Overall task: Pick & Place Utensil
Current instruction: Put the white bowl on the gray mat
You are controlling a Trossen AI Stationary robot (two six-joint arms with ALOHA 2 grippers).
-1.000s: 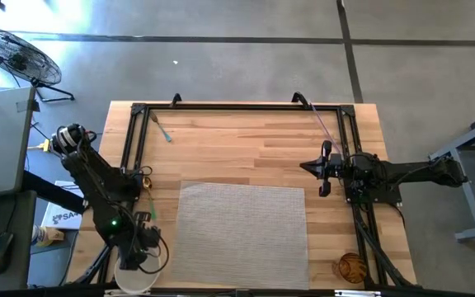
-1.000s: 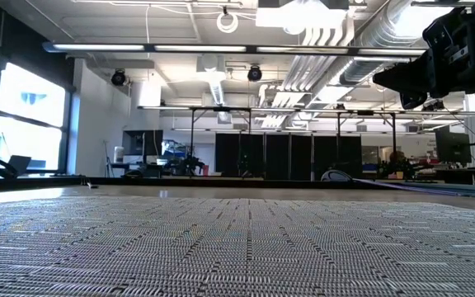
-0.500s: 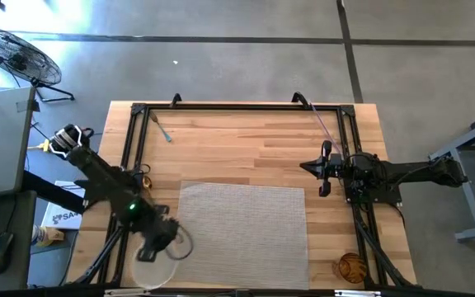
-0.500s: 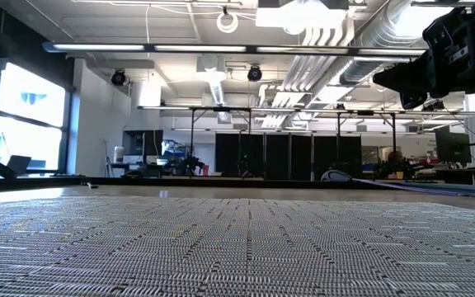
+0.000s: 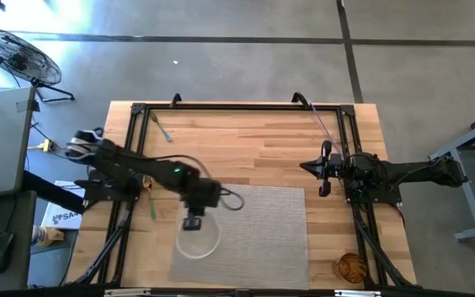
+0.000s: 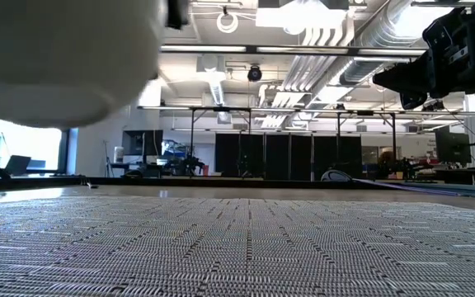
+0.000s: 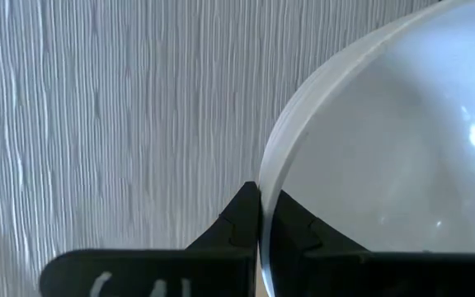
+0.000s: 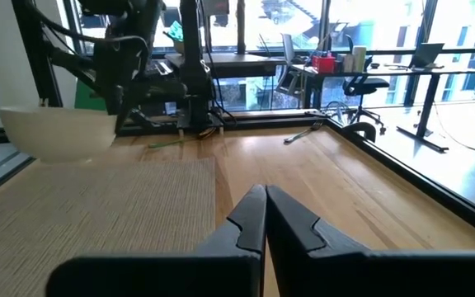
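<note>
I've got the left gripper point(image 5: 193, 223) pinched on the rim of a white bowl point(image 5: 198, 239), carrying it in the air over the near left part of the grey mat point(image 5: 262, 239); the left wrist view shows both fingers point(image 7: 246, 216) clamped on the bowl's edge point(image 7: 287, 157) with mat underneath, and the low view shows the bowl's underside point(image 6: 56, 58) hanging clear of the mat, so it is not set down yet. The right gripper point(image 5: 326, 169) is parked at the right side of the table, off the mat, jaws closed on nothing per its own wrist view point(image 8: 264, 216). A utensil point(image 5: 162, 129) with a blue end lies near the far left corner of the table point(image 5: 246, 148), untouched; a green stick-like item point(image 5: 151, 204) sits by the left frame rail, too small for me to identify. My read: bowl placement is in progress, maybe a setup step. Still left: lower and release the bowl on the mat, then pick up a utensil and place it, presumably in or beside the bowl. The utensil part has not started.
</note>
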